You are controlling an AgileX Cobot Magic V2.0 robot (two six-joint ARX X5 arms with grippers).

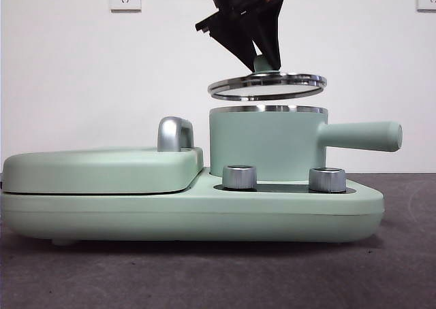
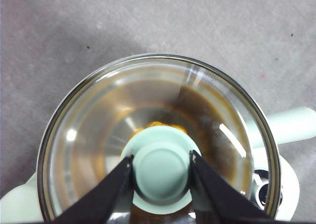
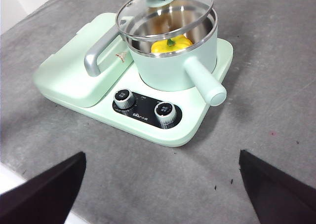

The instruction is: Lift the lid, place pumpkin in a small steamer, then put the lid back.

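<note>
My left gripper (image 2: pixel 161 166) is shut on the mint-green knob (image 2: pixel 161 168) of the glass lid (image 2: pixel 98 130). It holds the lid (image 1: pixel 267 86) slightly tilted a little above the steel rim of the small steamer (image 1: pixel 262 145). The same gripper (image 1: pixel 262 58) comes down from the top of the front view. The yellow pumpkin (image 3: pixel 171 44) with its green stem lies inside the steamer (image 3: pixel 170 66), under the hovering lid (image 3: pixel 165 12). My right gripper (image 3: pixel 163 187) is open, well back from the appliance and above bare table.
The steamer stands on a mint-green cooker base (image 1: pixel 272 203) with two steel dials (image 1: pixel 240 177). Beside it lies the wide flat griddle cover (image 1: pixel 102 169) with a chrome handle (image 1: pixel 174 133). The steamer's long side handle (image 1: pixel 361 136) sticks out sideways. Grey table surrounds the base.
</note>
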